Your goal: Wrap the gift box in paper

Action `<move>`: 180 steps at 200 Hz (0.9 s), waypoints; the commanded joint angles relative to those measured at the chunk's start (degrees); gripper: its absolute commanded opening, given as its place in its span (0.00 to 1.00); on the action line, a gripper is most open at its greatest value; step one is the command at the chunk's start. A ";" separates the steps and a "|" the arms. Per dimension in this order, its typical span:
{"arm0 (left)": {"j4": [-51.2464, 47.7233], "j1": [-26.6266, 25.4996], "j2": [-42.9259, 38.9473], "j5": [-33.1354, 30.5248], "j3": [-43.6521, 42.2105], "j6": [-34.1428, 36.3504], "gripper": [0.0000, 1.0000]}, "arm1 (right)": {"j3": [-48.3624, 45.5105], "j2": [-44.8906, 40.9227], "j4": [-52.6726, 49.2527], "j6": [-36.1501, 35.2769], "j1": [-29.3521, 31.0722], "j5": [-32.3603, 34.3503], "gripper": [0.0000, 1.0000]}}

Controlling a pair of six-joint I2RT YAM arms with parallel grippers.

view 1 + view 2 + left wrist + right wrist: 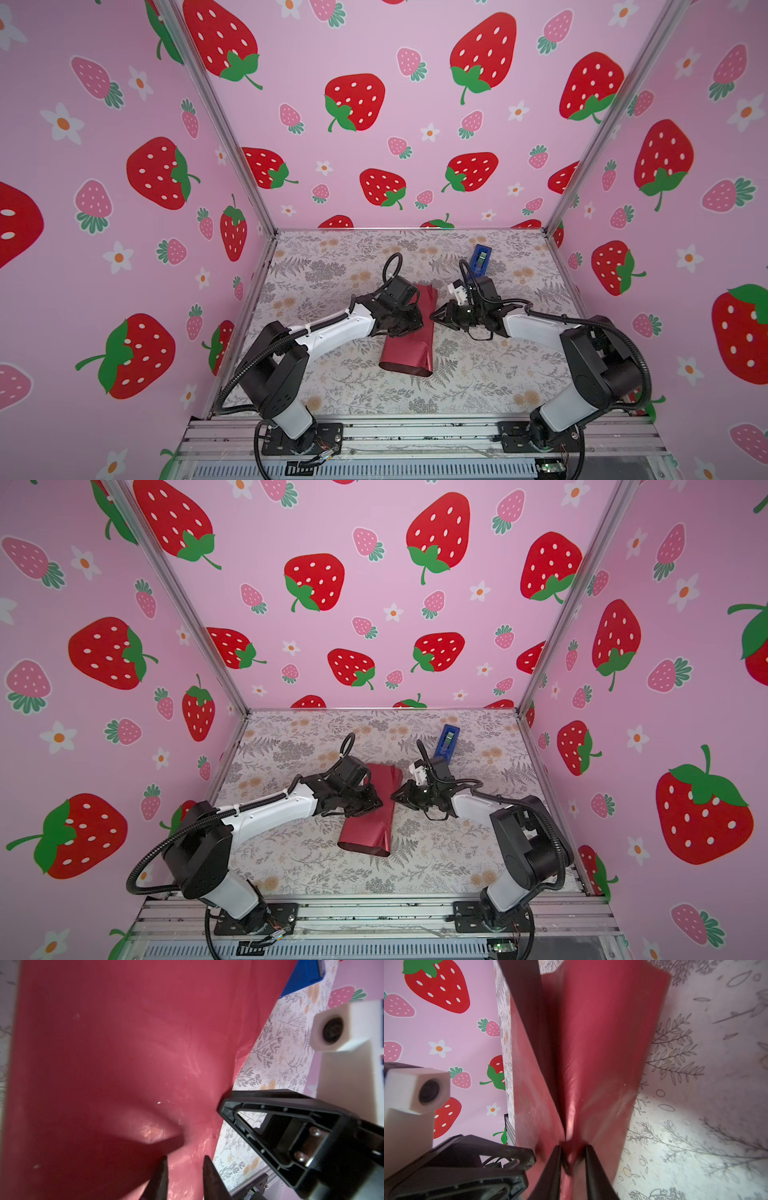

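Closest to me, the table [478,386] has free cloth between its front edge and the near end of the paper [409,357]. The paper lies in the middle as a long folded sleeve, maroon, with its near end rounded. What is inside is hidden, so the gift box I cannot make out. A little further, the left gripper [412,323] sits over the sleeve and covers its middle part. In the left wrist view its fingers [163,1178] stand slightly apart, with lit paper showing in the gap, and I see nothing held between them. The right gripper [435,316] meets the paper at its right edge. In the right wrist view, a bit blurred, its fingers [555,1167] are pinching a puckered fold of the paper. On both sides of the sleeve the table is open. Beyond, the far end of the paper shows behind the left arm's wrist, partly covered by it. Farther still, a blue tape dispenser [481,258] stands well apart from the paper, near the back wall [395,124]
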 commanded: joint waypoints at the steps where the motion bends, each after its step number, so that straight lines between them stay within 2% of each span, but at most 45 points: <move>1: -9.69 -1.04 -1.21 -5.55 4.53 6.24 0.36 | -1.44 1.09 -2.23 0.37 0.69 1.79 0.22; 33: -12.02 -3.16 -0.22 -7.70 6.71 9.74 0.43 | -1.31 1.33 -2.24 0.50 0.75 1.91 0.22; 67: -12.43 -5.30 2.04 -7.92 9.30 10.95 0.43 | -1.30 1.44 -2.15 0.57 0.95 2.12 0.22; 95: -6.52 -4.92 3.16 -3.84 8.02 9.88 0.31 | -1.18 1.64 -2.16 0.62 1.12 2.05 0.21; 120: -5.16 -3.94 3.93 -3.34 7.90 9.92 0.20 | -1.14 1.71 -2.21 0.39 1.19 1.97 0.21; 132: -4.37 -3.05 3.95 -1.05 7.16 9.47 0.16 | -1.14 1.70 -2.36 0.36 1.20 1.97 0.21; 180: -6.43 -1.54 5.49 -0.81 5.69 8.40 0.10 | -1.29 1.58 -2.64 -0.01 1.16 1.97 0.21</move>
